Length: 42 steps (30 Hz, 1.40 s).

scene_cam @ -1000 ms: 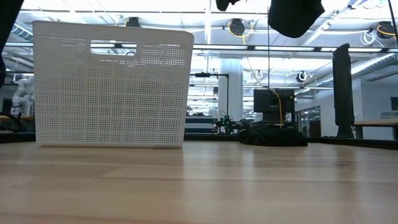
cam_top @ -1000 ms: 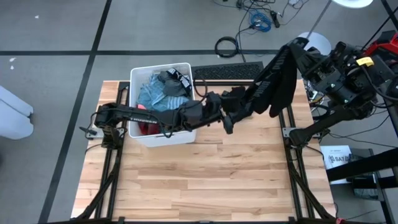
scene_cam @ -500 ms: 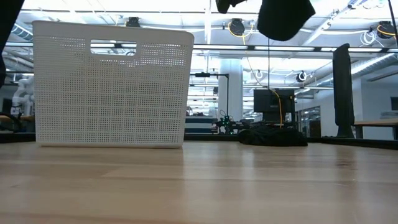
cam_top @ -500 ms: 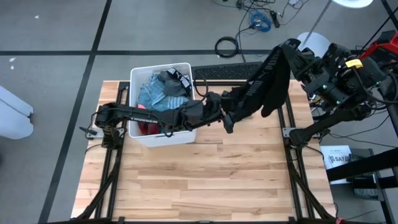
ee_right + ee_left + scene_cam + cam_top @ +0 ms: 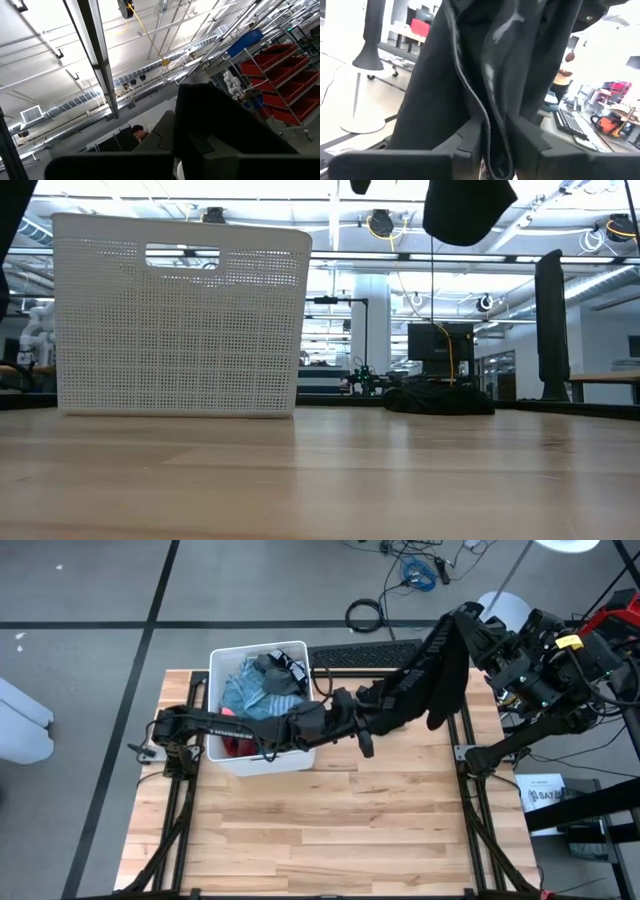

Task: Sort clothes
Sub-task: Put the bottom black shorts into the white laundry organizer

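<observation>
The left gripper (image 5: 495, 145) pinches a fold of the black garment (image 5: 440, 660) hanging from the clamped right gripper (image 5: 478, 625).

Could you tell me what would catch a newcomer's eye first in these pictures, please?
A long black garment hangs in the air over the table's far right part, held up by the right gripper, with the left gripper closing on a fold of its lower end. Just left of that, a white bin at the table's far edge is heaped with clothes in blue, grey and red.
</observation>
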Each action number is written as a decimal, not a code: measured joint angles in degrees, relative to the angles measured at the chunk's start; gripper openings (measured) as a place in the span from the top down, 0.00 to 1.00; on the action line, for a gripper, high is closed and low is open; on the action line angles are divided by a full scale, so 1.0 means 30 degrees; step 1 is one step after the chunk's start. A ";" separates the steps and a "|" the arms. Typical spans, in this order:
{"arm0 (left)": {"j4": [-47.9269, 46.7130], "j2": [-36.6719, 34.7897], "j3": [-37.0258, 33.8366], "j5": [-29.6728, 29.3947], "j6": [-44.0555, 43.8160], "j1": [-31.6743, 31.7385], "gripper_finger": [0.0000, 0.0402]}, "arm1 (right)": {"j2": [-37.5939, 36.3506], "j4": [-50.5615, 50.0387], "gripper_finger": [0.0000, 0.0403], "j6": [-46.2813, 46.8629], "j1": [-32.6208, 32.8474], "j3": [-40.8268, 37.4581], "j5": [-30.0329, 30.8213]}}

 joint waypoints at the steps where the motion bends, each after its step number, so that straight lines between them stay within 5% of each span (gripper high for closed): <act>1: -0.0011 -0.0016 0.0006 0.0108 -0.0005 0.0054 0.79 | 0.0000 -0.0002 1.00 0.0000 0.0000 0.0000 0.0000; 8: -0.0393 -0.0023 0.0000 0.2343 -0.0014 0.0405 0.79 | 0.0000 -0.0009 1.00 0.0000 0.0000 0.0000 0.0000; 13: -0.0502 -0.0305 0.0000 0.2997 -0.0006 0.0430 0.96 | -0.0165 -0.0146 1.00 -0.0556 0.0000 0.0000 0.0000; 18: -0.1146 -0.2010 0.0000 0.3222 0.1371 0.0268 0.97 | -0.1240 -0.1798 1.00 -0.1141 0.0007 0.0010 0.0089; 28: -0.4838 -0.7503 0.0015 -0.1266 0.5042 0.0018 0.99 | -0.3135 -0.8274 1.00 0.1041 0.0007 0.0022 0.3484; 42: -1.1449 -1.1693 0.0007 -0.4098 0.4881 0.0714 0.99 | -0.2842 -0.7490 1.00 -0.1305 0.0007 -0.0015 0.5938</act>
